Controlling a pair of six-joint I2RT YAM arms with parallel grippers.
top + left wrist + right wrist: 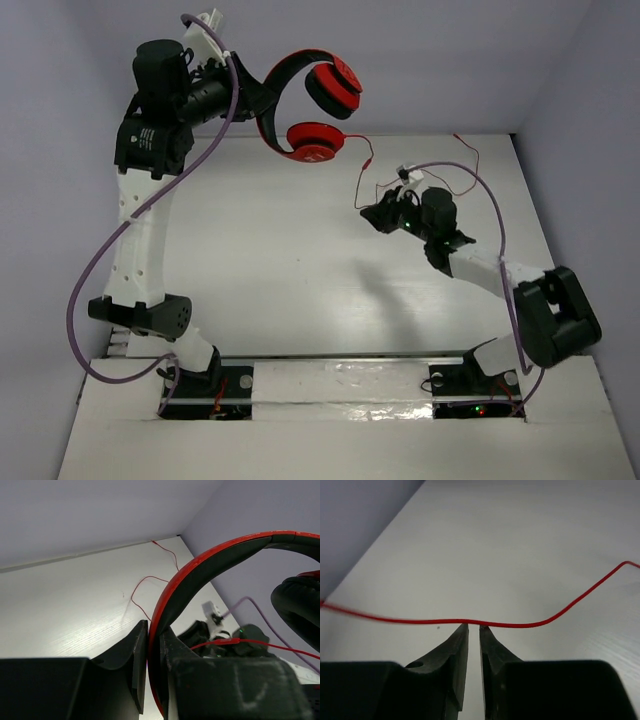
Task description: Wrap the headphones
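Left gripper pinches the headband of the raised headphones; right gripper jaws stand narrowly apart, cable crossing their tips.

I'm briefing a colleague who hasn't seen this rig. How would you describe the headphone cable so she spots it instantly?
Above the white table, the left gripper holds the red headphones up by their headband. From them a red cable trails to the right gripper, crossing its tips. Unlike the arms' thick purple cables, it is hair-thin and red.
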